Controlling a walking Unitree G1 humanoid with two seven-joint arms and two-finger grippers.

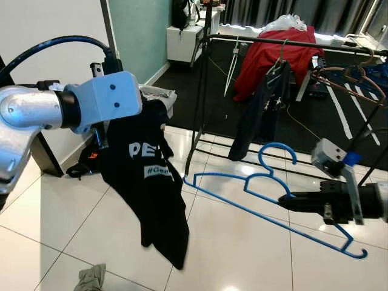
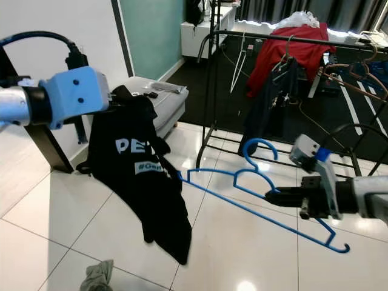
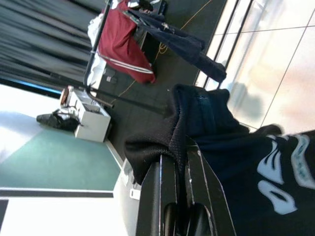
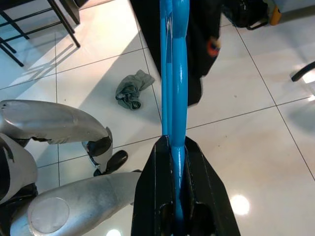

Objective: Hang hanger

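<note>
Right tool point(image 1: 290, 200) clamped on a blue plastic hanger point(image 1: 260, 194), pinching it where hook neck meets shoulder; right wrist view shows the fingers point(image 4: 199, 206) closed tight either side of the blue bar. Hanger held out in the air over the tiled floor point(image 1: 242, 254), lying nearly flat, hook point(image 1: 277, 153) pointing toward the black clothes rail point(image 1: 291, 43), one arm end almost touching the shirt.

Left tool point(image 3: 179, 201) closed on a bunched fold of a black T-shirt point(image 1: 148, 182) with white lettering; shirt hangs limp below it, clear of the floor.

Handling, as judged: hanger is light, thin, stiff but springy, smooth plastic, likely to twist in a narrow pinch. The grip near the neck looks sensible, as it keeps the long arms balanced. Shirt is soft, floppy, no shape of its own; the collar opening is the place to feed the hanger arm, and it sits hidden in the bunched fold.

Rail already carries a dark jacket; a red garment point(image 1: 273, 57) lies draped over things behind the rail. Crumpled grey cloth point(image 1: 91, 280) on the floor near the shirt hem
</note>
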